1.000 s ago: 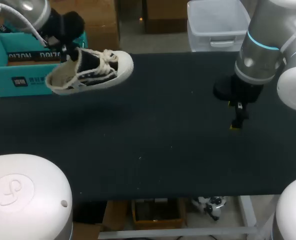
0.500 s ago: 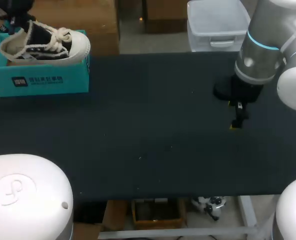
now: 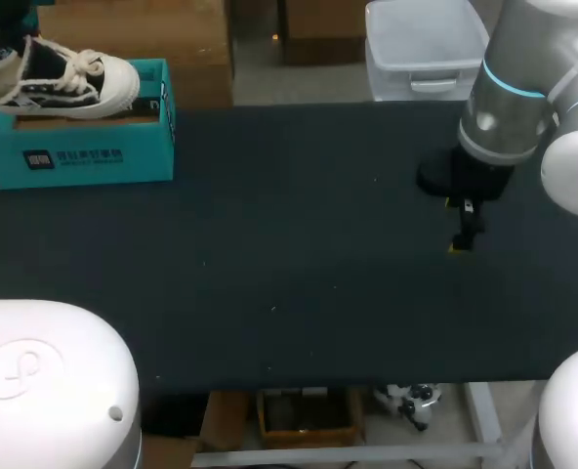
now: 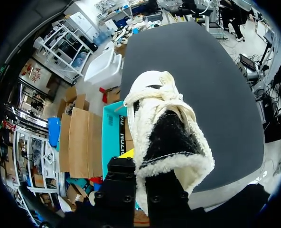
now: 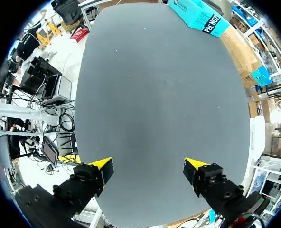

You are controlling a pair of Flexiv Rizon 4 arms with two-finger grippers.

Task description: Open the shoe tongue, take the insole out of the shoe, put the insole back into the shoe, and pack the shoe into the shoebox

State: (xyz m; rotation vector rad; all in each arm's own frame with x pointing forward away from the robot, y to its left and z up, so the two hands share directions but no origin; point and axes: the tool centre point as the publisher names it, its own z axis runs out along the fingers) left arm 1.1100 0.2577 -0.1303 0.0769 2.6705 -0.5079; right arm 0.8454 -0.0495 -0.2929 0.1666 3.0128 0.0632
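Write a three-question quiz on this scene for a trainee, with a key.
1. True or false: the right gripper holds the sneaker.
2. Where is the sneaker? A: at the teal shoebox. B: mid-table. C: beside the right gripper.
3. Fill in: the sneaker's heel is gripped by the ___ gripper.
Key: 1 false, its fingers are open over bare table; 2 A; 3 left.

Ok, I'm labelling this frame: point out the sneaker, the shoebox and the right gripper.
sneaker (image 3: pixel 69 73), head view, on its laced upper.
shoebox (image 3: pixel 94 154), head view, on its teal front wall.
right gripper (image 5: pixel 147 165), right wrist view, midway between its yellow tips.
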